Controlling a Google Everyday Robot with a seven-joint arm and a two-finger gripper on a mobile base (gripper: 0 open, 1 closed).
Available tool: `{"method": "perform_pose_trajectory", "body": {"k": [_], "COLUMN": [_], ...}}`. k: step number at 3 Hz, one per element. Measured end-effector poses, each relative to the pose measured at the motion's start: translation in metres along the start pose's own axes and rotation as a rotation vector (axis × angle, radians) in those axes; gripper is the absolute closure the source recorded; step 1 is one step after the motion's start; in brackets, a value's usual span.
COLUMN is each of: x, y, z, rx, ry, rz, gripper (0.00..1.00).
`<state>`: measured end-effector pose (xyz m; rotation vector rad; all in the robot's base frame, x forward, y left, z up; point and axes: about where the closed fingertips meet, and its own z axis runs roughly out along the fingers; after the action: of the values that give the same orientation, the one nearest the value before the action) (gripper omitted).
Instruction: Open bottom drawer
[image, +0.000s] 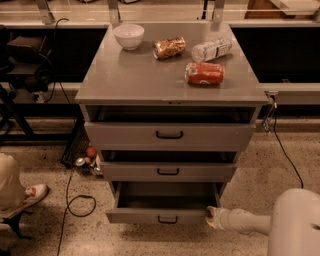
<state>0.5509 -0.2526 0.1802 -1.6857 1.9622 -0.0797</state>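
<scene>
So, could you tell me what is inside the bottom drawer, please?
Nothing shows in the open part of the bottom drawer; its back is hidden under the middle drawer. The gripper sits at its front right corner.

**A:** Where does the camera view look from?

**B:** From in front of the grey cabinet (150, 85) and well above it, tilted down. The whole top surface shows, and below it all three drawer fronts face the lens.

**A:** How near?

**B:** Middling. The cabinet fills the centre, with strips of speckled floor (280, 165) on either side of it and dark shelving behind it.

**A:** Squared up?

**B:** Nearly. The cabinet's front edge runs level across the frame.

**A:** Any of the robot in shot?

**B:** Its white arm (245, 222) enters from the lower right corner. The gripper (212, 218) sits at the right end of the bottom drawer (150, 216) front. This is the only view.
</scene>
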Motion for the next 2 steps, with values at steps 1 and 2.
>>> {"method": "perform_pose_trajectory", "body": {"k": [1,2], "x": [-0.0001,-0.0011], "y": [-0.0001,0.0011], "z": [-0.0001,0.0009], "rx": [0.000,-0.002], "ry": [0.000,-0.001], "rz": [0.000,0.000], "gripper": [0.64,0.40]}}
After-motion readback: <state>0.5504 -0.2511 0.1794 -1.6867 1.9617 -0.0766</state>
